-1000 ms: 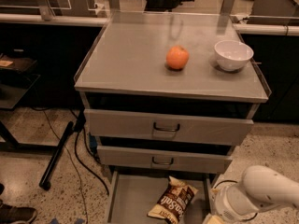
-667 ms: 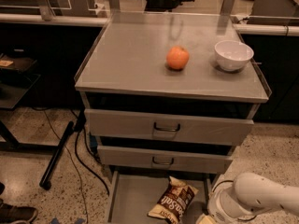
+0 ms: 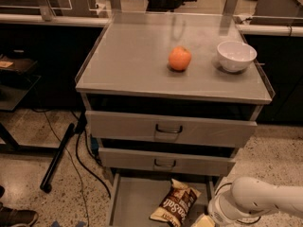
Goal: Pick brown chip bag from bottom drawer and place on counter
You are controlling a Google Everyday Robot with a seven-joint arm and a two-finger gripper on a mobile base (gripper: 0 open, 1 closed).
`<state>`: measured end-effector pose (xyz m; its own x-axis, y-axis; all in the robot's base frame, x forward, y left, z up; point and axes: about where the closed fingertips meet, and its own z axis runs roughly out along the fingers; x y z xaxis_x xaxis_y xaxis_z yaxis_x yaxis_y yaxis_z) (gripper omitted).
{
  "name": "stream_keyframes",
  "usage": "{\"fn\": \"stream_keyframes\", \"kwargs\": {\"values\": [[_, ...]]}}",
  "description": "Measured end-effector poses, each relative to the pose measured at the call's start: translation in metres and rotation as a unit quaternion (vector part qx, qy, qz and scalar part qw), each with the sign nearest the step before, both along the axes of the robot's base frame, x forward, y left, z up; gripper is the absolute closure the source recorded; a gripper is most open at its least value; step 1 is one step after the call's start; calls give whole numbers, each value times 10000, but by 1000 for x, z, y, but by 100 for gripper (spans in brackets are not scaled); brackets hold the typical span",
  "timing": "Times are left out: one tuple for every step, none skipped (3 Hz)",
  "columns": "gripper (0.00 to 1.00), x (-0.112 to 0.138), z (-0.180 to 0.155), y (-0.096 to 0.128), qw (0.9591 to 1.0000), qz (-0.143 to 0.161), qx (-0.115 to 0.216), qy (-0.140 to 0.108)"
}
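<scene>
The gripper (image 3: 206,220) sits at the lower edge of the view, low at the right front corner of the bottom drawer (image 3: 130,200) (whether it is open or closed cannot be told), on the end of a white arm (image 3: 265,200) reaching in from the right. Just to its left the brown chip bag (image 3: 175,208) lies flat in that pulled-out drawer. Above, on the counter (image 3: 137,56), an orange (image 3: 180,58) stands near a white bowl (image 3: 236,56)
</scene>
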<state>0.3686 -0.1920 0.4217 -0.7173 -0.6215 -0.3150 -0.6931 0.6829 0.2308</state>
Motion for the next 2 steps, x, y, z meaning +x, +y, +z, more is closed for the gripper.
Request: {"fn": "stream_keyframes", "kwargs": {"values": [[0, -1, -11, 18, 9982, -9, 579, 156], [0, 6, -36, 38, 9925, -348, 1129, 310]]}}
